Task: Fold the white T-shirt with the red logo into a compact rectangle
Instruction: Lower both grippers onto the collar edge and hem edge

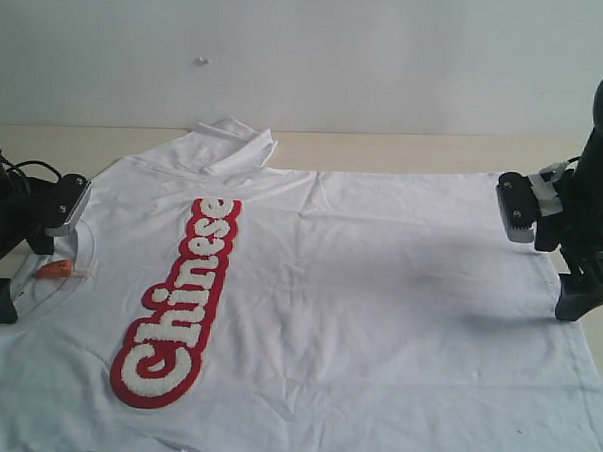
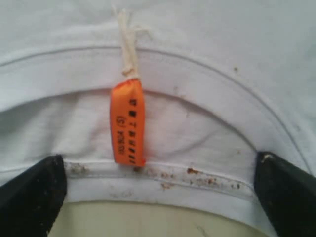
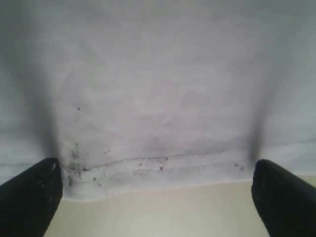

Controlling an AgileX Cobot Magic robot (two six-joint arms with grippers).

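Lying spread on the counter (image 1: 405, 150), the white T-shirt (image 1: 379, 289) is filling most of the exterior frame, from the left edge to the right edge and down to the bottom edge. Its neck opening is facing the left of the frame and its hem is facing the right. The red logo (image 1: 178, 306) is running diagonally through the left half of the frame, from the lower left up toward the centre, with its white letters facing up. One sleeve (image 1: 235, 143) is lying folded over at the upper centre of the frame, against the far strip of bare counter.

The left claw (image 2: 158, 197) is standing open at the middle left of the exterior frame, holding nothing. Its two black fingers (image 2: 32, 197) are sitting wide apart on either side of the ribbed collar (image 2: 197, 182). The orange neck tag (image 2: 128, 123) is hanging from a white string (image 2: 127, 44) across the neck opening, between the fingers.

The right claw (image 3: 158, 197) is standing open at the middle right of the exterior frame, holding nothing. Its fingers are straddling the stitched hem (image 3: 158, 170), which is showing small dark specks. Whether either claw is touching the fabric cannot be determined
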